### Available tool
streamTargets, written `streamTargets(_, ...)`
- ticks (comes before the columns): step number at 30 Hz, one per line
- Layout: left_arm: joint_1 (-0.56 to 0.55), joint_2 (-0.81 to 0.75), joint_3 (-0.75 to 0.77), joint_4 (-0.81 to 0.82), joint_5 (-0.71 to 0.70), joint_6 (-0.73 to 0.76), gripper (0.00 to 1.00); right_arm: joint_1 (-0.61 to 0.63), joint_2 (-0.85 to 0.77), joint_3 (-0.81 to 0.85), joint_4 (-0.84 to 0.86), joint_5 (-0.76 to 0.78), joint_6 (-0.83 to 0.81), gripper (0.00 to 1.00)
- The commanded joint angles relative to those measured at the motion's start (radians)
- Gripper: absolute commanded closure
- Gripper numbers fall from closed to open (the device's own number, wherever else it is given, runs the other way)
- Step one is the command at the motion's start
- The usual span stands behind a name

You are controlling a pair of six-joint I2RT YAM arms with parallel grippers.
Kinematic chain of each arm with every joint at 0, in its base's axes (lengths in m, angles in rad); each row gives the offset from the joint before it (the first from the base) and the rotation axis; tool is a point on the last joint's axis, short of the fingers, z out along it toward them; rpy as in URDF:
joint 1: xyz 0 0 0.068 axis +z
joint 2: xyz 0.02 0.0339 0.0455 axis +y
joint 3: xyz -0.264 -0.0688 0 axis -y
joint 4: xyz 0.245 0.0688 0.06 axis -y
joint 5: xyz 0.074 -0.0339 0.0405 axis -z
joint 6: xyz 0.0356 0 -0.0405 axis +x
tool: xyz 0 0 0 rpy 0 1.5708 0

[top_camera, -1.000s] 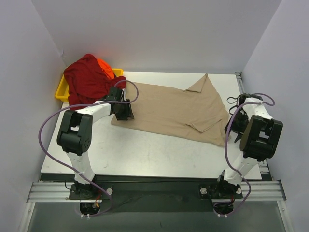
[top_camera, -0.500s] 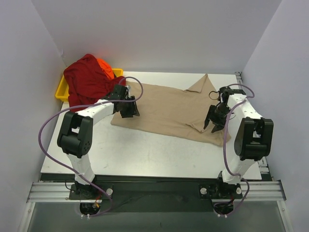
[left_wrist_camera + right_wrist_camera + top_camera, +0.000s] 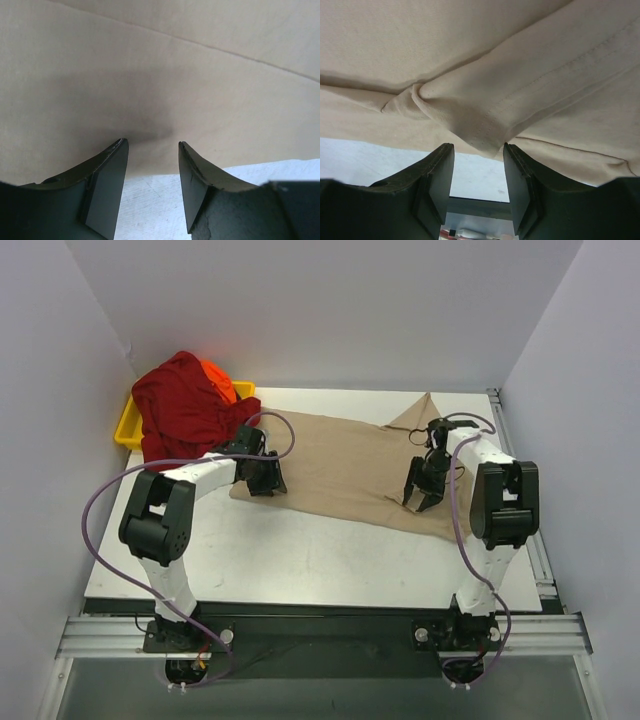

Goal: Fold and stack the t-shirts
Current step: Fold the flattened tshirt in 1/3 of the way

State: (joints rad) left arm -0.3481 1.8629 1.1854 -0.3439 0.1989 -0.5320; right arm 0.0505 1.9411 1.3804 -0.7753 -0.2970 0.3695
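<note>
The tan shirt (image 3: 350,465) is spread flat across the far half of the worktop (image 3: 300,550). Its lie is unchanged from a second ago.

The left jaws are held moderately apart, with nothing between them. Just ahead of their tips lies the shirt's near left hem. Bare worktop is seen in the gap and behind it. Little change is seen here: the jaws were at this same hem a second ago and have only been shifted slightly along it.

The right jaws are held apart more narrowly, and nothing is gripped. The stitched corner of the folded-over sleeve lies just ahead of the gap, pointing into it, with more tan cloth beyond and to both sides. Whether the tips touch the cloth cannot be told. This is the main change. A second ago these jaws were off the shirt at the right edge of the worktop, and they have since been swung in over the sleeve.

Well behind the left jaws, the red shirt (image 3: 180,410) is heaped over the tray (image 3: 127,430). The orange shirt (image 3: 217,378) shows behind it. Both are as before.
</note>
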Motion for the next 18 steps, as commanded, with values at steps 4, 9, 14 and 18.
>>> streamTargets(4, -0.002, -0.031, -0.018, 0.037, 0.005, -0.014, 0.45, 0.015, 0.013, 0.019, -0.045, 0.059, 0.003, 0.57)
streamTargets(9, 0.0, -0.025, -0.013, 0.033, 0.004, -0.011, 0.45, 0.022, 0.027, 0.016, -0.045, 0.079, -0.012, 0.61)
streamTargets(14, 0.001, -0.018, -0.009, 0.031, 0.004, -0.006, 0.45, 0.031, 0.047, 0.02, -0.041, 0.084, -0.023, 0.65)
streamTargets(18, 0.001, -0.016, -0.012, 0.029, 0.002, -0.005, 0.45, 0.035, 0.053, 0.02, -0.039, 0.078, -0.026, 0.69)
